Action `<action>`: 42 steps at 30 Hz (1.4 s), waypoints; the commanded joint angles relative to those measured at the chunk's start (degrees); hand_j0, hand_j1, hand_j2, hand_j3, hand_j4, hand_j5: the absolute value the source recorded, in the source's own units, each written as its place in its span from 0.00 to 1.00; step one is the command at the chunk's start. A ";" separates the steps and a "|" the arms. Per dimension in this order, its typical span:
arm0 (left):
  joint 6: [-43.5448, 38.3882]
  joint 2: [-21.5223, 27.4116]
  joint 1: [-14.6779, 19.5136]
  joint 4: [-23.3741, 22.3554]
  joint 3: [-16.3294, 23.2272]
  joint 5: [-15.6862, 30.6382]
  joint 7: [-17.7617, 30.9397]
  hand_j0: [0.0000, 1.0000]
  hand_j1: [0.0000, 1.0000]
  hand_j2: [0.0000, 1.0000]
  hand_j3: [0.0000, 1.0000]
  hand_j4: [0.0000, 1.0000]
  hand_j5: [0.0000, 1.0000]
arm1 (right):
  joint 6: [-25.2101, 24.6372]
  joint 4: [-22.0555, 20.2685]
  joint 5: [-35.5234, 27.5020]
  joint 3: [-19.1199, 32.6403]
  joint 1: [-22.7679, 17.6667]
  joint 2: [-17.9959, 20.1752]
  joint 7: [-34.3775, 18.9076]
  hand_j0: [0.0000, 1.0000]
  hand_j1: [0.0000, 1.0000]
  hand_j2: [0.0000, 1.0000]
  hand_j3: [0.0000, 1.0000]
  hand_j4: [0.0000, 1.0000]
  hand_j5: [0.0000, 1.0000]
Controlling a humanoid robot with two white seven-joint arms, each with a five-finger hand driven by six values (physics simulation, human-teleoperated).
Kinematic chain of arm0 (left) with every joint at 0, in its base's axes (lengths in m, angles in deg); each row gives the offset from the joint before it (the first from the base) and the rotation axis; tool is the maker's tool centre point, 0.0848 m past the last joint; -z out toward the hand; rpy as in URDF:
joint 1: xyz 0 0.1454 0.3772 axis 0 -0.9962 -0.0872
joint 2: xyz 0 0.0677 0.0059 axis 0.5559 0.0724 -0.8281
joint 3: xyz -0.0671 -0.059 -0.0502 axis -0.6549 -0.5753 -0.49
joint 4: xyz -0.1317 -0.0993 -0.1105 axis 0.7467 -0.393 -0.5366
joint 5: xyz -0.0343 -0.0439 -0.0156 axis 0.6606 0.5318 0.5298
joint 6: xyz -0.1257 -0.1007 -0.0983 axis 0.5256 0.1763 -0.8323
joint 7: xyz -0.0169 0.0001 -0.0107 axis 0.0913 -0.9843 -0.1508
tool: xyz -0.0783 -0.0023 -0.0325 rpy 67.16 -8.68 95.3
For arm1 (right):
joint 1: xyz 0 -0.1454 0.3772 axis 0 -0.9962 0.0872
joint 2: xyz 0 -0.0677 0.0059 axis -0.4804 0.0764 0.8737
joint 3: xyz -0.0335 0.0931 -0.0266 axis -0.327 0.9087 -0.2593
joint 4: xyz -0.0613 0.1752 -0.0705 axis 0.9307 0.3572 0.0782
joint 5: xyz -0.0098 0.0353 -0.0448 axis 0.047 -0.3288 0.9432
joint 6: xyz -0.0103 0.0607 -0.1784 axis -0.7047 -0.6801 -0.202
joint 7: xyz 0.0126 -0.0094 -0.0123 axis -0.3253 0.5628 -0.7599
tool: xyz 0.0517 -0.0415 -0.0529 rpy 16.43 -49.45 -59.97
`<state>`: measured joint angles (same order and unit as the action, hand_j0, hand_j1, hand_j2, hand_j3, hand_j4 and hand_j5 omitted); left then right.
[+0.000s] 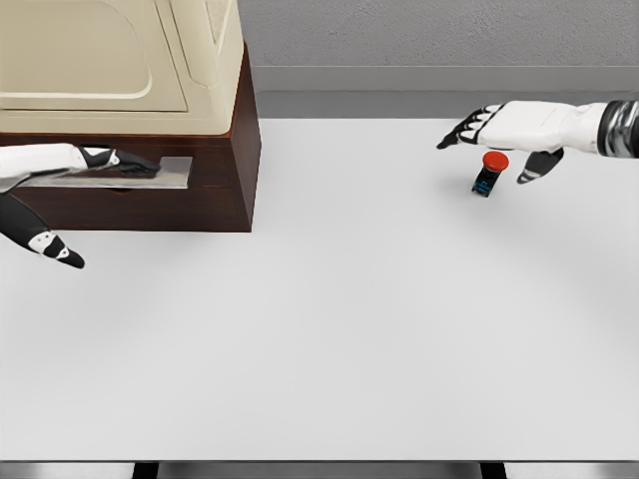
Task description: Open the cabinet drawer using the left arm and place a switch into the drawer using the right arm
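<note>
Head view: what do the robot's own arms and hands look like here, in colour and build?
Both arms have smooth white shells. The right robot hand has a white palm and back, with dark, near-black fingertips and knuckle joints; a shiny ribbed metallic and black cuff sits at its wrist. The left robot hand matches: white segments with black joints and tips. No cables or printed markings are visible.
</note>
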<state>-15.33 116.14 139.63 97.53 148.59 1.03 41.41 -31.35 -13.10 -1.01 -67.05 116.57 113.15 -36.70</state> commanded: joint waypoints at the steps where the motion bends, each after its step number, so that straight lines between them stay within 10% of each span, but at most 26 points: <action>1: -3.94 0.28 0.00 -0.03 -0.11 0.44 0.31 1.00 1.00 1.00 1.00 1.00 1.00 | -0.16 0.67 -0.24 0.24 -0.09 0.13 0.03 1.00 1.00 1.00 1.00 1.00 1.00; 42: -9.30 0.98 -0.44 -4.86 0.95 -8.18 -1.01 1.00 1.00 1.00 1.00 1.00 1.00 | -0.16 19.39 5.83 -1.95 3.78 -8.65 0.03 1.00 1.00 1.00 1.00 1.00 1.00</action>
<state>-24.75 117.12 139.20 92.59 149.23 -7.05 40.27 -31.37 5.38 4.86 -69.05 120.44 104.95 -36.70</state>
